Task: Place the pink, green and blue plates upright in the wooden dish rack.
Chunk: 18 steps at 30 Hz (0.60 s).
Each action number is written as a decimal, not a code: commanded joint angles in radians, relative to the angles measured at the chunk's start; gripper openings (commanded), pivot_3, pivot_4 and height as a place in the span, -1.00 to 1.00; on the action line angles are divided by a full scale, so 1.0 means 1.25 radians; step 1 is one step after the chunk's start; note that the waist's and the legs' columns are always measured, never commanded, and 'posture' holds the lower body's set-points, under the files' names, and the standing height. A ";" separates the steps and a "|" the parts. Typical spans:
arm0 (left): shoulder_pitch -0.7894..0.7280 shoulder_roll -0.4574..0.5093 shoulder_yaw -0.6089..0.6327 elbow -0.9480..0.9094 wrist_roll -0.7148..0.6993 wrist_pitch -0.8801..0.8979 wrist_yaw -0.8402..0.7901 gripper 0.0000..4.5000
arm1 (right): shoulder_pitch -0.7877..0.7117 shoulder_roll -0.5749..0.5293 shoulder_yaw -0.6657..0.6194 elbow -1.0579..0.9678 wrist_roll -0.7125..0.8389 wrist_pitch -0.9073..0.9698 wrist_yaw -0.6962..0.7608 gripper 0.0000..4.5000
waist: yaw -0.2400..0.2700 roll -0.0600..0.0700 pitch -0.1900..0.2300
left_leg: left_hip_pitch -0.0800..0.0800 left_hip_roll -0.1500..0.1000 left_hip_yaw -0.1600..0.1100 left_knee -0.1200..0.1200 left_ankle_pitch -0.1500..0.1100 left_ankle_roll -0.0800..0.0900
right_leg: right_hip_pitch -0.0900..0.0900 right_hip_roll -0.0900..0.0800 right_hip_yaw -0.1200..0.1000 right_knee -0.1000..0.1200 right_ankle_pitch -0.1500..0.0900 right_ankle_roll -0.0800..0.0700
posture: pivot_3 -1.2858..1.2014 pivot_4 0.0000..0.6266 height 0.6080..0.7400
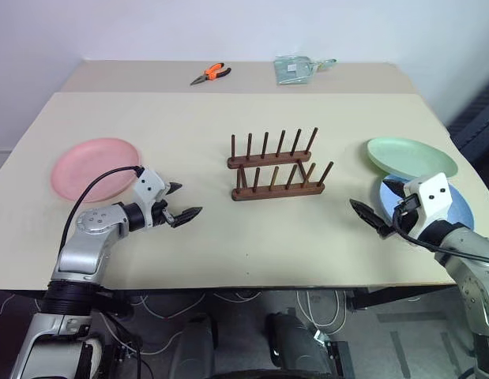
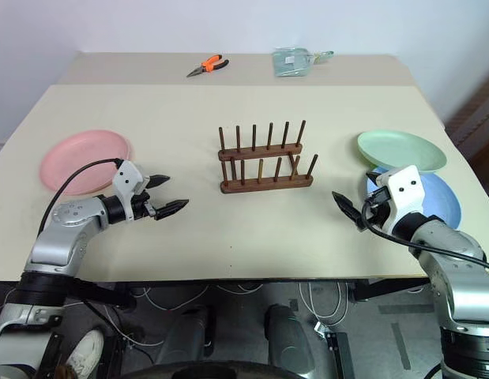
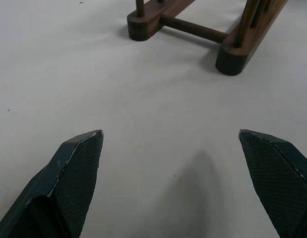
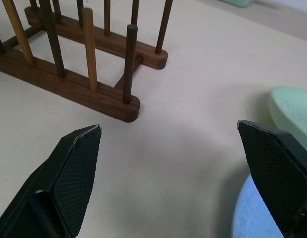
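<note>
The dark wooden dish rack point(image 1: 274, 167) stands empty in the middle of the table. A pink plate point(image 1: 94, 167) lies flat at the left. At the right, a green plate point(image 1: 410, 156) rests partly over a blue plate point(image 2: 443, 197). My left gripper point(image 1: 181, 201) hovers open between the pink plate and the rack, pointing toward the rack, holding nothing. Open as well, my right gripper point(image 1: 376, 200) hovers over the left edge of the blue plate, its fingers empty. The rack's end point(image 4: 93, 94) and the edges of the green plate point(image 4: 292, 106) and blue plate point(image 4: 252, 213) appear in the right wrist view.
Orange-handled pliers point(image 1: 211, 74) and a clear green dustpan point(image 1: 295, 69) lie at the far edge of the table. The table's near edge point(image 1: 244, 286) runs just below both arms. Bare tabletop surrounds the rack.
</note>
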 commanded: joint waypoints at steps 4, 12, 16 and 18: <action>-0.026 -0.014 -0.014 -0.021 -0.011 -0.002 -0.018 1.00 | -0.022 -0.002 -0.001 -0.012 0.012 0.000 0.007 0.99 | 0.001 0.000 0.000 | 0.000 0.000 0.000 0.000 0.000 0.000 | 0.000 0.000 0.000 0.000 0.000 0.000 | 0.03 -0.52 0.88; -0.186 -0.072 -0.138 0.165 0.060 -0.080 -0.111 1.00 | -0.025 0.004 0.016 -0.025 -0.020 -0.009 -0.023 0.99 | 0.005 0.000 0.000 | -0.001 -0.001 0.000 0.001 0.000 0.000 | 0.000 0.000 0.000 0.000 0.000 0.000 | 0.03 -0.52 0.88; -0.292 -0.144 -0.209 0.361 0.136 -0.163 -0.122 1.00 | -0.005 0.014 0.004 -0.055 -0.023 -0.004 -0.048 0.99 | 0.003 0.000 0.000 | -0.001 -0.001 0.000 0.001 0.000 0.000 | 0.000 0.000 0.000 0.000 0.000 0.000 | 0.03 -0.52 0.88; -0.351 -0.203 -0.221 0.485 0.165 -0.205 -0.088 1.00 | 0.028 0.021 -0.013 -0.082 -0.026 -0.002 -0.065 0.99 | 0.005 0.000 0.000 | -0.001 -0.001 0.000 0.002 0.000 0.000 | 0.000 0.001 0.000 0.000 0.000 0.001 | 0.03 -0.52 0.88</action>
